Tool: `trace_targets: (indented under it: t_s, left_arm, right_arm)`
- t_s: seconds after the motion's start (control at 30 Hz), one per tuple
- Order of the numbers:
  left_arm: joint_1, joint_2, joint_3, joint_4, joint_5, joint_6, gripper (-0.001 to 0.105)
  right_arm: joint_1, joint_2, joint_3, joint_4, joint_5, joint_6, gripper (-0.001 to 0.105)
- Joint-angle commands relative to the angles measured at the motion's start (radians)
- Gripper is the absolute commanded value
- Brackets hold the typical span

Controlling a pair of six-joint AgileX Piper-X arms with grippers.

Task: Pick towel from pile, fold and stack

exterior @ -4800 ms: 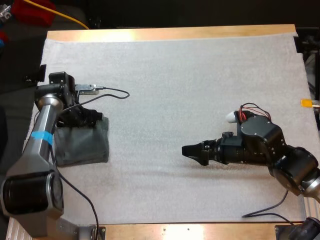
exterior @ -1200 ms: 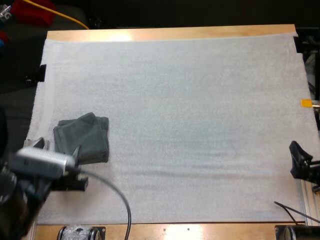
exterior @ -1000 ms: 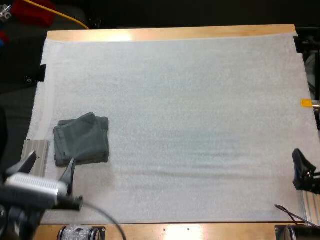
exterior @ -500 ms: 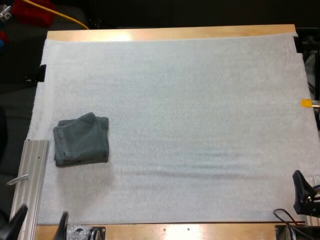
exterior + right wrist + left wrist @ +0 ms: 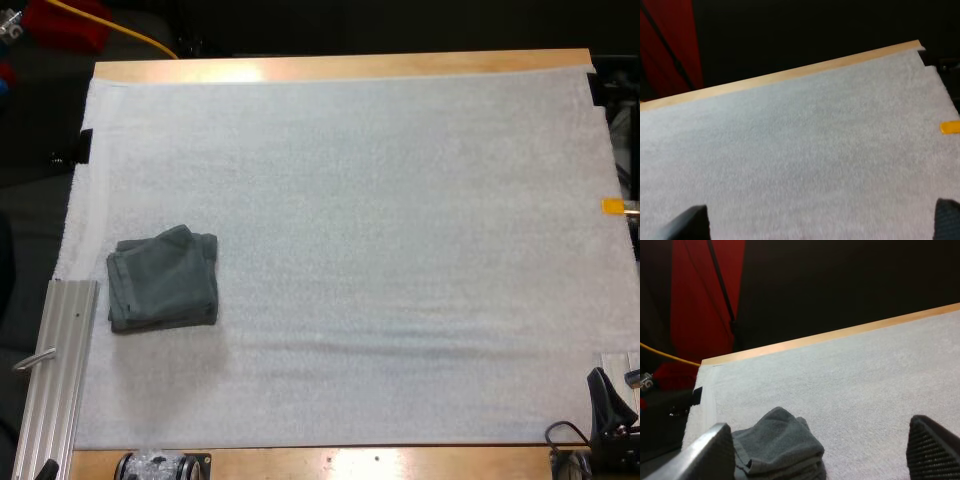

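The towel stack (image 5: 162,278) lies on the left side of the white mat (image 5: 380,200), close to the mat's left edge and nearer the front of the table than the back. It is dark grey-green cloth with a soft terry look, folded into a rough square. Several layers show along its near and left edges. The top layer is a bit rumpled, with one corner humped up toward the far side. How many towels are in it I cannot tell. It lies free of both grippers.

Seen from the left wrist, the left gripper (image 5: 820,450) is raised high above the table. Its two fingers (image 5: 930,450) are spread wide with nothing held, and the stack lies ahead, closer to one finger than the other. The right gripper (image 5: 819,222) is likewise spread open and empty, with bare mat ahead of it. From above, one of its black fingers shows at the table's near right corner, well apart from the stack.

The mat has a soft, fuzzy cloth surface and covers nearly all of the wooden table (image 5: 340,67), whose pale wood shows as strips along the far and near edges. A silver metal rail (image 5: 60,370) with lengthwise grooves runs along the mat's near left edge, just beside the stack, with a strip of mat between them.
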Motion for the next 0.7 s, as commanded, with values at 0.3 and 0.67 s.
trace_targets:
  t_s: [0.3, 0.67]
  left_arm:
    - [0.051, -0.140, 0.021, 0.021, 0.037, 0.015, 0.068]
    - [0.065, -0.137, 0.245, -0.121, 0.050, 0.037, 0.068]
  right_arm:
    - [-0.001, -0.048, -0.007, 0.024, 0.004, 0.000, 0.085]
    - [-0.001, -0.046, 0.066, -0.186, 0.004, -0.010, 0.085]
